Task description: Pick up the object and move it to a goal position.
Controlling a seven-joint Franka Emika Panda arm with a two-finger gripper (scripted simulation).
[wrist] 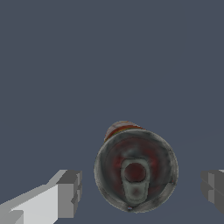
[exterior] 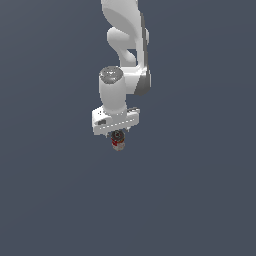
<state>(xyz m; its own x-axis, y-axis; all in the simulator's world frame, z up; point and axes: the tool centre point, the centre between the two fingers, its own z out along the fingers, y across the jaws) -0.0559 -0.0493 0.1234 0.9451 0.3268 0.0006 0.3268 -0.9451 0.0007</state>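
Wrist view shows my claw (wrist: 140,190) spread apart, the upright can (wrist: 135,175) standing between its fingers (wrist: 68,194), untouched.

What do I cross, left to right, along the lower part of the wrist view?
One grey finger → open gap → the small can, seen from its dark top with a pull tab → open gap → the other grey finger at the frame edge.

can (wrist: 136,173) between open jaws, gaps both sides; nothing else nr
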